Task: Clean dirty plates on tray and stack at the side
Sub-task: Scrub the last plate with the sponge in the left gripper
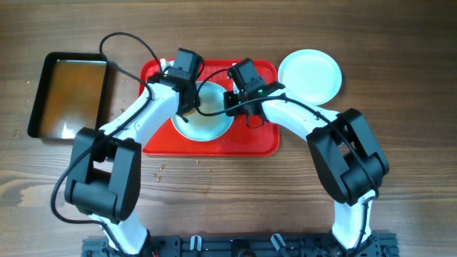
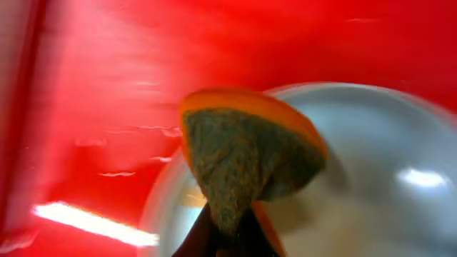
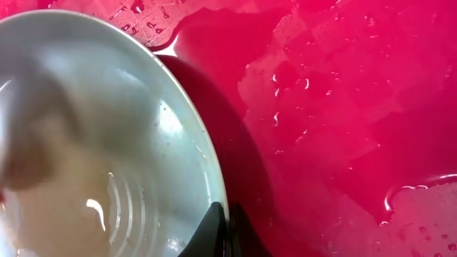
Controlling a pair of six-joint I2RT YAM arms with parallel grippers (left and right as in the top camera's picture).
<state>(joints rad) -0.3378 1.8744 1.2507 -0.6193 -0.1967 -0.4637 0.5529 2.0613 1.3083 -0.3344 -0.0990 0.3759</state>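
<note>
My left gripper (image 2: 223,235) is clenched on a sponge (image 2: 246,150), orange-backed with a grey-green scouring face. The sponge stands out ahead of my fingers and overlaps the left edge of the plate (image 2: 385,164); motion blur keeps me from confirming contact. My right gripper (image 3: 223,230) is clamped on the same plate's rim at its right side. The rim runs in between the fingertips, and the plate's hollow spreads away to their left in the right wrist view. The plate's inside looks wet, with faint brownish specks near the rim. From overhead, the plate sits between my two grippers on the middle of the red tray (image 1: 257,139), which shows pooled water and drops. Farther off, a second plate (image 1: 309,75) lies on the table (image 1: 414,43) just beyond the tray's far right corner. A black pan (image 1: 37,100) of brownish water lies to the tray's left.
</note>
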